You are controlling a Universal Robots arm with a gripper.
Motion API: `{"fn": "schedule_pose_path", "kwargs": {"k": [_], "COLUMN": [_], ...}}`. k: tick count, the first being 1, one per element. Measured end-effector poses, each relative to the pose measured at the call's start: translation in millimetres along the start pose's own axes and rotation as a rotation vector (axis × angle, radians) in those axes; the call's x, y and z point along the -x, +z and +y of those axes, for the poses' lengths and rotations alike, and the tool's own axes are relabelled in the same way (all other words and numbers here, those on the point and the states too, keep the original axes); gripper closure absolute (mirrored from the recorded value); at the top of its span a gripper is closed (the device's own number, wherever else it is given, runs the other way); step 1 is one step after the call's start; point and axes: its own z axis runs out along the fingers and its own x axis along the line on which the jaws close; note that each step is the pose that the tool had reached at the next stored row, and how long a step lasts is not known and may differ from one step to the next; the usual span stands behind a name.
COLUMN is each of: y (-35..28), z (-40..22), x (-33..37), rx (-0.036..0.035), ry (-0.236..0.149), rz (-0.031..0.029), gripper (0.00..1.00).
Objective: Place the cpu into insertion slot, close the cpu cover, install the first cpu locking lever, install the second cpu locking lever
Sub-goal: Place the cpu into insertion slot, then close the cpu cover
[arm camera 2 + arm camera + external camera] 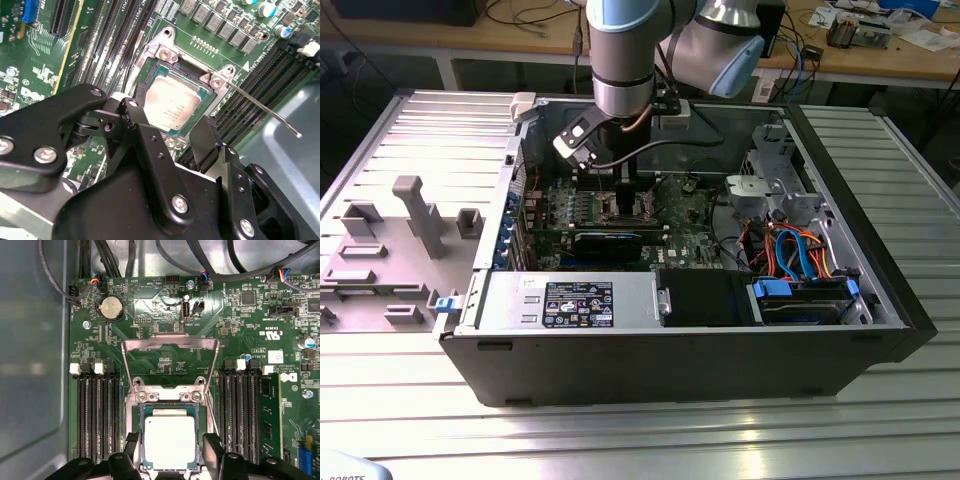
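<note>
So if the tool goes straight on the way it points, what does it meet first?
Most likely the cpu, seated in the insertion slot between the open tool. Its fingers would probably land on the slot's rim either side, though depth is unclear.

Nothing reads clearly: a black label (578, 303) on the silver box (505, 300), a white sticker (275, 356) on the green board (150, 310) near the cpu (170, 440).

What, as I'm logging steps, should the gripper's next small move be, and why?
Probably lift clear: the cpu lies flat in the insertion slot, the gripper straddles it with fingers apart, and the cpu cover stands open.
</note>
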Motion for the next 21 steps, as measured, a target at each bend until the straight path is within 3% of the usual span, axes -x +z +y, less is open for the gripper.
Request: {"fn": "schedule_pose_path", "kwargs": {"k": [2,5,10,21], "y": [-2.7,-8.1,-8.2,-8.2], "z": [0.4,1.9,2.1,2.3], "x": [-0.1,-0.2,-0.2,-0.2], "rx": [-0.0042,-0.0175,-0.0191,-0.0193], "ry": [0.0,0.001,0.001,0.0], "rz": [-0.0001,0.0,-0.0003,-0.0003], "gripper": [0.4,0.59,0.89,0.89]}}
